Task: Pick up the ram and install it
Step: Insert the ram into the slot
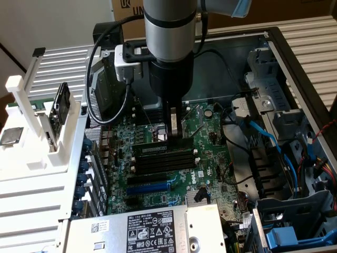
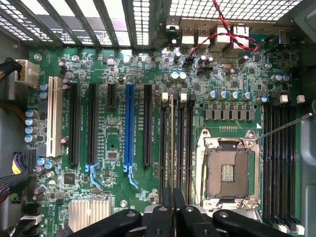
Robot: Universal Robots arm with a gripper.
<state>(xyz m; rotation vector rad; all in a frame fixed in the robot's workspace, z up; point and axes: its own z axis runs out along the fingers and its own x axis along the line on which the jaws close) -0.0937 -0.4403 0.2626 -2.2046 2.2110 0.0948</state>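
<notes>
gripper (image 1: 174, 132) tight on ram (image 2: 172, 143) at memory slots (image 1: 163, 161) inside case (image 1: 301, 79)

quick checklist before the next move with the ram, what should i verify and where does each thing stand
1. Grip: the gripper is shut on the ram, whose edge runs between its fingers. Ok.
2. Alignment: the ram runs parallel to the empty memory slot beside it. Ok.
3. Seating: how deep the ram sits in its own slot. Cannot tell.
4. Latches: whether the white end clips are open or closed. Cannot tell.
5. Obstructions: the red-black wire lies away from the ram, near the rear ports. Ok.
</notes>
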